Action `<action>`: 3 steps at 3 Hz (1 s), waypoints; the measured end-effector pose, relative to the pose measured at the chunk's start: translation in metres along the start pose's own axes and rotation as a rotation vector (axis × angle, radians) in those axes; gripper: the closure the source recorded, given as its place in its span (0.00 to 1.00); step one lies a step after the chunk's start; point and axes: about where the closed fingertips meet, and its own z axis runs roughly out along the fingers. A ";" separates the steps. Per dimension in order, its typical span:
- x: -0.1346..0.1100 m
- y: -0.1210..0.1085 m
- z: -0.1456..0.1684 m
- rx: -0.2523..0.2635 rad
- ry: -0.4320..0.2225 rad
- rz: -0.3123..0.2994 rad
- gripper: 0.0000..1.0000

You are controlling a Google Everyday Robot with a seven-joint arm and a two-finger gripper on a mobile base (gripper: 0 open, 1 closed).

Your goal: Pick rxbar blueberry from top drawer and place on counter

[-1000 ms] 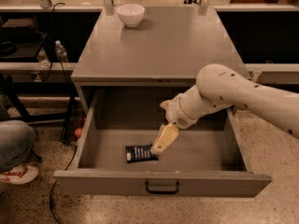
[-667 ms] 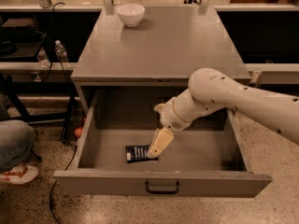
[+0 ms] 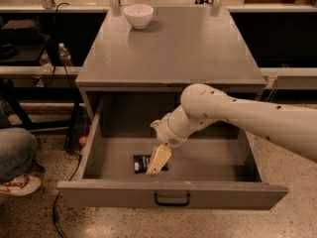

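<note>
Lying in top drawer (image 3: pixel 119 196), rxbar blueberry (image 3: pixel 141 162) just beneath the jaws

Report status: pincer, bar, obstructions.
Pincer inside open top drawer, over one end of rxbar blueberry. Bar flat on drawer floor, not lifted. White bowl on counter, far corner, out of the way.

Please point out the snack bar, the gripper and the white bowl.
rxbar blueberry (image 3: pixel 140 162): camera view, visible left part of wrapper.
gripper (image 3: pixel 155 166): camera view, lower end, inside top drawer (image 3: pixel 171 192), at the bar.
white bowl (image 3: pixel 138 15): camera view, outer wall.
</note>
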 end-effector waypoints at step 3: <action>0.008 -0.003 0.054 0.048 -0.063 0.075 0.00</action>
